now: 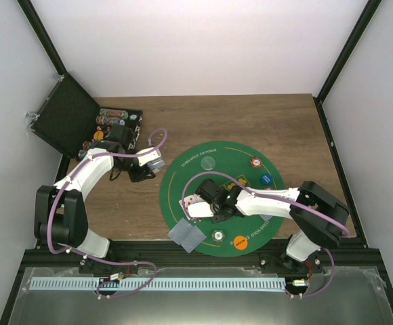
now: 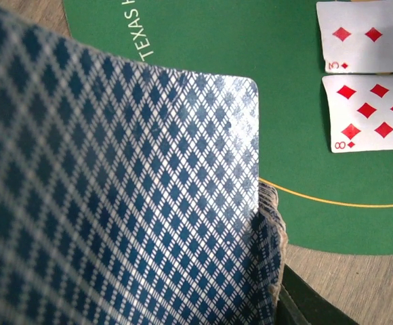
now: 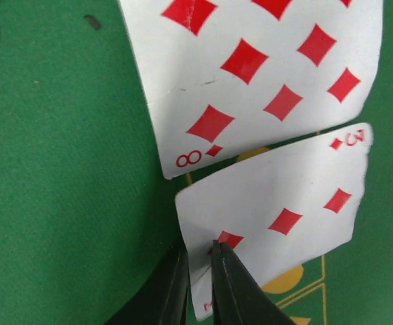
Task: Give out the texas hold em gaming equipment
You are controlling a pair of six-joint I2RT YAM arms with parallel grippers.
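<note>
- Two arms reach over a wooden table (image 1: 129, 210). At the upper left of the top view an open black case (image 1: 68, 118) holds rows of tokens (image 1: 113, 116).
- Left of centre, the left gripper (image 1: 149, 166) is closed on a deck of cards (image 2: 115, 203) with blue diamond-pattern backs, beside the left rim of the round green mat (image 1: 232, 154).
- At the lower left rim of the mat lie face-down grey-blue cards (image 1: 186, 233).
- The right gripper (image 3: 200, 252) has its jaws nearly together and pinches the edge of the three of diamonds (image 3: 284, 203), which lies just beside the eight of diamonds (image 3: 264, 74).
- On the mat lie single tokens: pale clear token (image 1: 209, 162), red-and-white token (image 1: 255, 162), blue token (image 1: 265, 179) and, at the lower rim, orange token (image 1: 240, 242).
</note>
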